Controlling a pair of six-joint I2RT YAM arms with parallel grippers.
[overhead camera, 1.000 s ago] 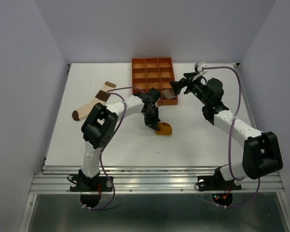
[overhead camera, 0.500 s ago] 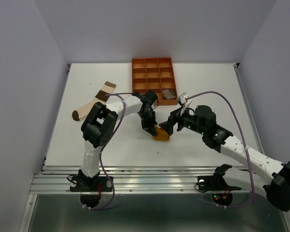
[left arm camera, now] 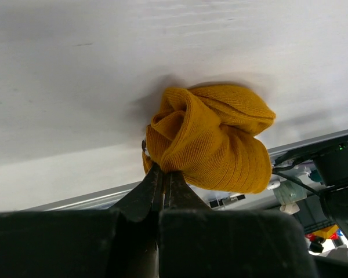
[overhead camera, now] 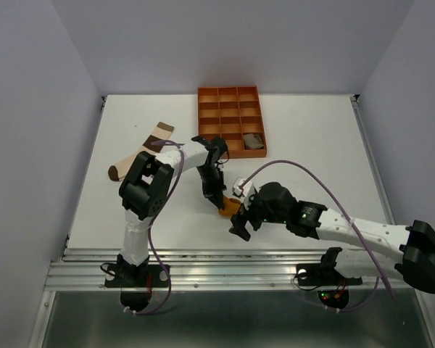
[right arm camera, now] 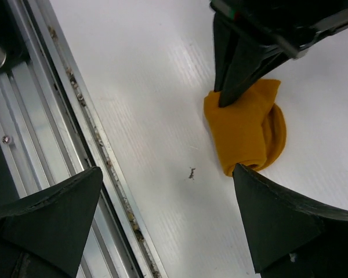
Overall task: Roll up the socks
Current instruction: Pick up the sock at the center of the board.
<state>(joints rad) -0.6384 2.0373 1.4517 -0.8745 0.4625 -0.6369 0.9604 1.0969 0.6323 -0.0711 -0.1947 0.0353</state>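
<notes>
Sock (left arm camera: 211, 136) looked soft, light, floppy, bunched near the front of the desk (overhead camera: 312, 138), edge pinched by the left gripper (left arm camera: 162, 176). Right gripper (right arm camera: 168, 226) hung spread wide over it; I'd grab the rolled middle.

Our left gripper (overhead camera: 219, 204) angled down, jaws pinched shut, our right arm (overhead camera: 348, 228) stretched low leftward, right gripper (overhead camera: 238, 212) spread wide open

Bunched mustard sock (left arm camera: 214, 139), flat brown-cream sock (overhead camera: 141, 152), taupe sock (overhead camera: 252, 141)
</notes>
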